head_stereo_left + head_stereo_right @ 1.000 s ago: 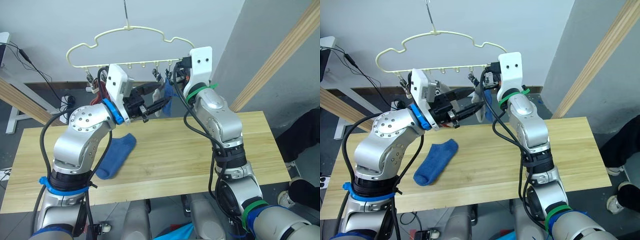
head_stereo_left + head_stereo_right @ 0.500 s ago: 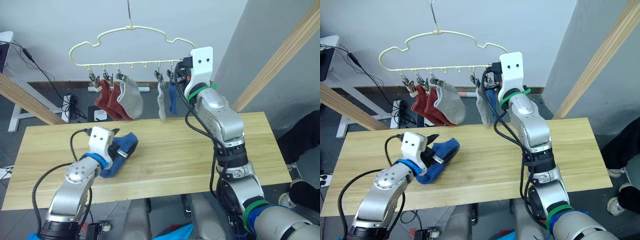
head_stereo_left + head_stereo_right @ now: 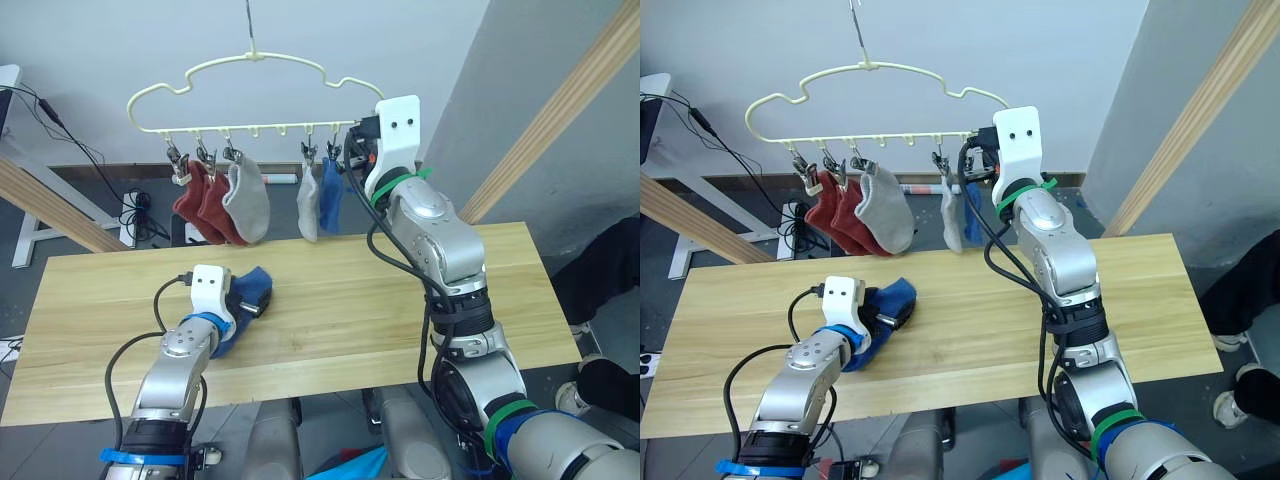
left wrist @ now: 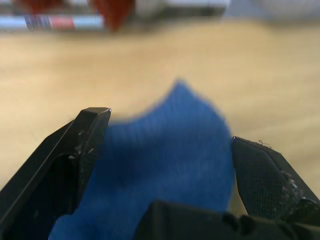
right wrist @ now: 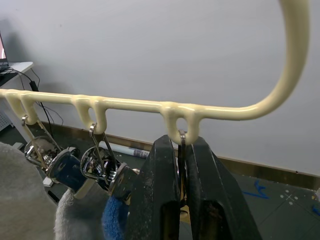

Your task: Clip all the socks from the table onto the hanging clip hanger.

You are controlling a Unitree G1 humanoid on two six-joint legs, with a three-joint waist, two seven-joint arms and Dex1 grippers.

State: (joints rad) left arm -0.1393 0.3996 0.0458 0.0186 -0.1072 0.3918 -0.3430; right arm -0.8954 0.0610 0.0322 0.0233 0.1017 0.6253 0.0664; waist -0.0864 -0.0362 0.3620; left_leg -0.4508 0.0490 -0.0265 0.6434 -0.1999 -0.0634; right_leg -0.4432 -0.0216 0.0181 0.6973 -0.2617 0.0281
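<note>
The pale yellow-green wire clip hanger [image 3: 250, 95] with a wavy, cloud-shaped top hangs on its metal hook behind the long bench of light yellowish wood planks [image 3: 400, 310]. 5 short knit socks are already clipped on its lower bar. At the robot's left end are 2 rust red socks [image 3: 200, 198], close together, and just beside them 1 light grey sock [image 3: 247, 200]. Further to the right, apart from these 3, hangs a second light grey sock [image 3: 308, 208], and touching it a blue sock [image 3: 331, 196].

The right gripper [image 5: 181, 197] is raised to the right end of the hanger bar. Its jaws are together, clamped on the thin metal wire of the empty last clip [image 5: 182, 150], directly below the small loop of the bar. In the right wrist view the 2 neighbouring metal clips [image 5: 100, 165] are just beside the black fingers [image 5: 160, 185], each one holding sock fabric.

The last blue sock [image 3: 240, 300] lies on the left half of the bench, about midway between the front and back edges. The left gripper [image 4: 170, 150] is low over it. Its jaws are apart, 1 black finger [image 4: 75, 155] on each side of the blue fabric, and the sock fills the gap between them. I cannot tell if the fingers already touch the sock.
</note>
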